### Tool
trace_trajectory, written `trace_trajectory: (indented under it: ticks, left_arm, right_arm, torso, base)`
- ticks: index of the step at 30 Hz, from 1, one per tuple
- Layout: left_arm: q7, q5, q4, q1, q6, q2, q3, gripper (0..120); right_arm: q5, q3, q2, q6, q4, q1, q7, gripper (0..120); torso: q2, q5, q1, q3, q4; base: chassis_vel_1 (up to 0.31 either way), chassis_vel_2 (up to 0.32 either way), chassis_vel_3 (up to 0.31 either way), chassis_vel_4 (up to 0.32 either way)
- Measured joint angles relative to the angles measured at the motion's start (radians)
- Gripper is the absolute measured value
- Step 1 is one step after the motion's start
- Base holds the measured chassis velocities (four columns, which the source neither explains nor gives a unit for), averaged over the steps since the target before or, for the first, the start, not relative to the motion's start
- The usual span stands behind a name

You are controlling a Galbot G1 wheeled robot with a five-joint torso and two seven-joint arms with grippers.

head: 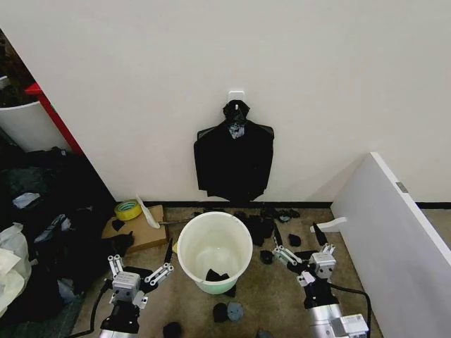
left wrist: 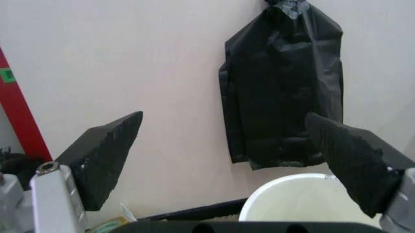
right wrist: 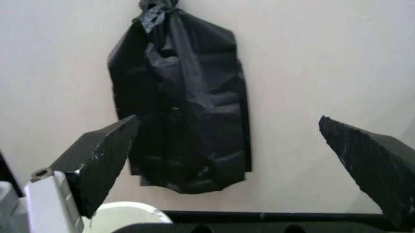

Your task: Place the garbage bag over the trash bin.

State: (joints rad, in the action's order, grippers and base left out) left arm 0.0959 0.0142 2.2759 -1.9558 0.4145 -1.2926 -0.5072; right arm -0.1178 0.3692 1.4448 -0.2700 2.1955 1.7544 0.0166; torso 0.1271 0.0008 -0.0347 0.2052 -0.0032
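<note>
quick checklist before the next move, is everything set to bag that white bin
1. Trash bin upright on the floor, mouth open: ok.
2. Bin empty: not ok, a small black scrap lies inside.
3. Left hand open, holding nothing: ok.
4. Right hand open, holding nothing: ok.
5. Garbage bag in hand or on the bin: not ok, the rim is bare.
6. Bundle of black bags hanging on the wall behind the bin, untouched: ok.

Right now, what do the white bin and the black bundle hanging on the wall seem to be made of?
The trash bin looks like smooth molded plastic: an even white wall, a rounded rim, a faint green tint at its base. The hanging bundle looks like thin plastic film: black, creased, with a dull sheen, knotted at the top.
</note>
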Motion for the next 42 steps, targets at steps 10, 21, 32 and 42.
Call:
trace_trajectory:
  ticks: [10, 21, 32, 42]
  left_arm:
    - [-0.016, -0.030, -0.027, 0.042, -0.001, 0.030, 0.007, 99]
    - [-0.020, 0.017, -0.052, 0.011, 0.029, -0.021, 0.004, 99]
    - [-0.019, 0.058, -0.058, 0.009, 0.040, -0.085, 0.011, 99]
    - [-0.011, 0.049, -0.048, -0.015, 0.042, -0.088, 0.006, 98]
  right_arm:
    - [-0.258, -0.051, -0.037, 0.114, -0.016, -0.167, -0.022, 100]
    - [-0.664, -0.137, -0.040, 0.293, -0.123, -0.512, -0.037, 100]
    - [-0.939, -0.164, 0.065, 0.379, -0.280, -0.792, 0.025, 100]
    - [-0.958, -0.168, 0.122, 0.364, -0.423, -0.893, 0.046, 98]
  torso:
    - [0.000, 0.0003, 0.000, 0.000, -0.0001]
    - [0.000, -0.0002, 0.000, 0.000, 0.0002]
    - [0.000, -0.0003, 0.000, 0.000, 0.0002]
    - [0.000, -0.0001, 0.000, 0.000, 0.0001]
  base:
    - [0.000, 0.000, 0.000, 0.000]
    - [0.000, 0.000, 0.000, 0.000]
    - [0.000, 0.000, 0.000, 0.000]
    - [0.000, 0.000, 0.000, 0.000]
